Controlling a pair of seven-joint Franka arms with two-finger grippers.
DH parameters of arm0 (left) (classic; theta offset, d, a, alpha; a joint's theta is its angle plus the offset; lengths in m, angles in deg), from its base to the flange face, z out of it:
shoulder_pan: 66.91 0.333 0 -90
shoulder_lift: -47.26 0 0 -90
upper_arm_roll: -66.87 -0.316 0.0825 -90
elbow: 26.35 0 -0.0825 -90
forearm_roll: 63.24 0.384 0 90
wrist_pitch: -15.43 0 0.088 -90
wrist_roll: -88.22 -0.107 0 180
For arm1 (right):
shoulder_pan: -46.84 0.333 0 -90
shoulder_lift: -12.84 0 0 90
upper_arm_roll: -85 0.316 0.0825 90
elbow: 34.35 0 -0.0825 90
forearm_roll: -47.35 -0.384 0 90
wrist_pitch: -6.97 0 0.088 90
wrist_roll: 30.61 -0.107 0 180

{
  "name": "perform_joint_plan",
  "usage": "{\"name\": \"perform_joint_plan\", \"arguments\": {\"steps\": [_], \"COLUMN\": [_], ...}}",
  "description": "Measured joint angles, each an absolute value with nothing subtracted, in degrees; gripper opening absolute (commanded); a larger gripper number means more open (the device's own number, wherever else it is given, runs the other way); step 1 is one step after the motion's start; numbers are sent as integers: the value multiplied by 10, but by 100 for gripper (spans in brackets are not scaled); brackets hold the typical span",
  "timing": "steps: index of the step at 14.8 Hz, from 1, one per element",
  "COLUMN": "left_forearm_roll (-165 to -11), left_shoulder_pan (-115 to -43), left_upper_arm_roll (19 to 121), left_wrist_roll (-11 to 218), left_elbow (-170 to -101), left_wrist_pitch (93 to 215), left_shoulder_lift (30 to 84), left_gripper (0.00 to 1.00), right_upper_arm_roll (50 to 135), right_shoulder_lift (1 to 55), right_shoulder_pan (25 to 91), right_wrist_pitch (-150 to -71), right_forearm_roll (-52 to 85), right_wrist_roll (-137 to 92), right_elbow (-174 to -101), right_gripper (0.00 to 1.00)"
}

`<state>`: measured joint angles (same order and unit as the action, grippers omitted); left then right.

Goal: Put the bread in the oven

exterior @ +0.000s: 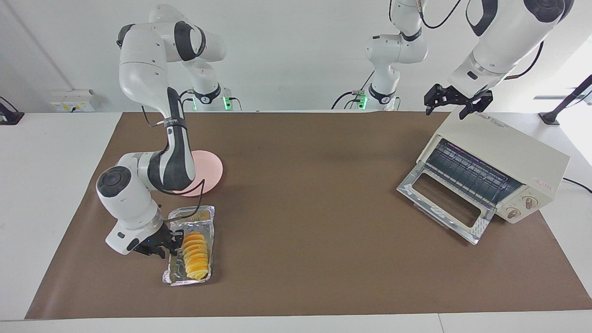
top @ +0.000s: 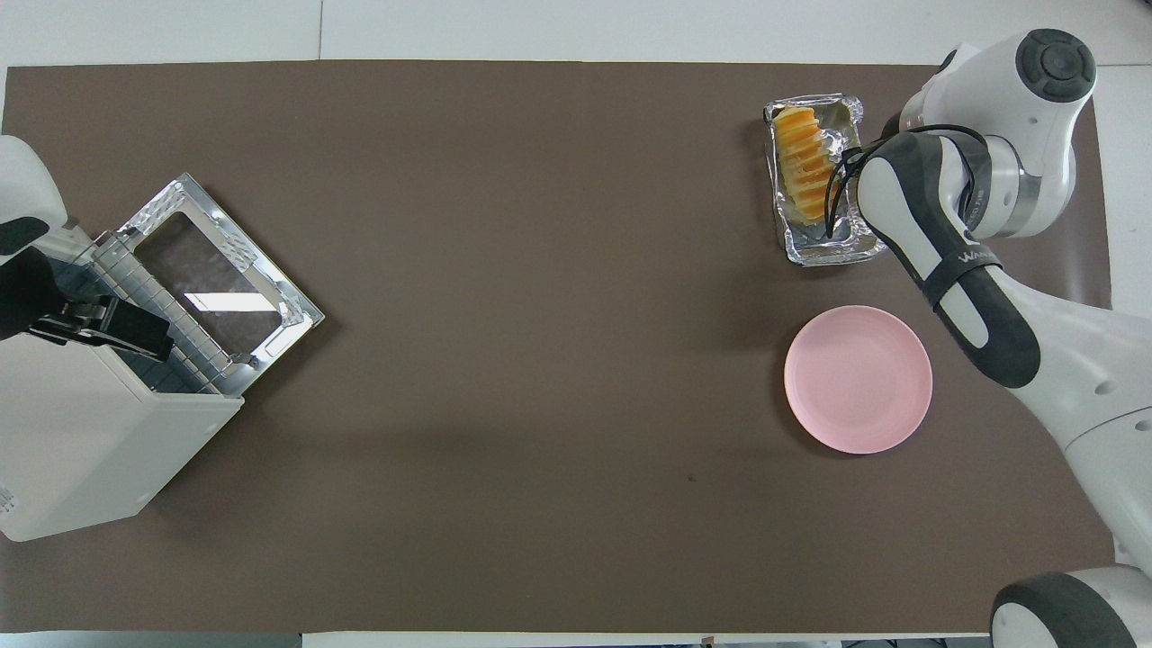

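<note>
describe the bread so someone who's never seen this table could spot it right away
Start at the brown mat and go to the right arm's end of the table, away from the oven. There a round pink plate lies, and farther from the robots than it, a crinkled silver foil tray. The bread lies in that tray: a small golden-orange ridged loaf, the only yellow thing there.

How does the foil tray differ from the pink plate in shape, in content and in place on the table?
The foil tray is rectangular, crinkled and silver; the pink plate is round, smooth and flat. The tray holds the bread; the plate shows nothing on its visible part. The tray lies farther from the robots than the plate. Both sit on the brown mat, toward the right arm's end of the table.
</note>
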<state>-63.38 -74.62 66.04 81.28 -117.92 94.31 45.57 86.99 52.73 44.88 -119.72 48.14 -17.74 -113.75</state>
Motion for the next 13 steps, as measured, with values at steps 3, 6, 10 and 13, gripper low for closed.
{"name": "perform_joint_plan", "arguments": {"steps": [3,6,10,13], "left_forearm_roll": [-634,-634,-634,-634], "left_shoulder_pan": [-746,-746,-746,-746], "left_upper_arm_roll": [660,660,660,660], "left_wrist_roll": [813,813,813,813], "left_elbow": [-1179,-1179,-1179,-1179], "left_wrist_pitch": [943,943,943,943], "left_shoulder_lift": [456,456,456,456], "left_gripper": [100,100,100,100], "right_upper_arm_roll": [871,872,879,890], "right_shoulder_lift": [524,521,493,464], "right_shoulder_pan": [451,451,458,494], "right_wrist_pitch": [-1197,-1197,-1143,-1049], "right_forearm_roll": [481,481,480,460], "right_wrist_roll": [-178,-178,-192,-265], "right_elbow": [-1139,-1139,-1128,-1091], "right_gripper": [0,0,0,0]}}
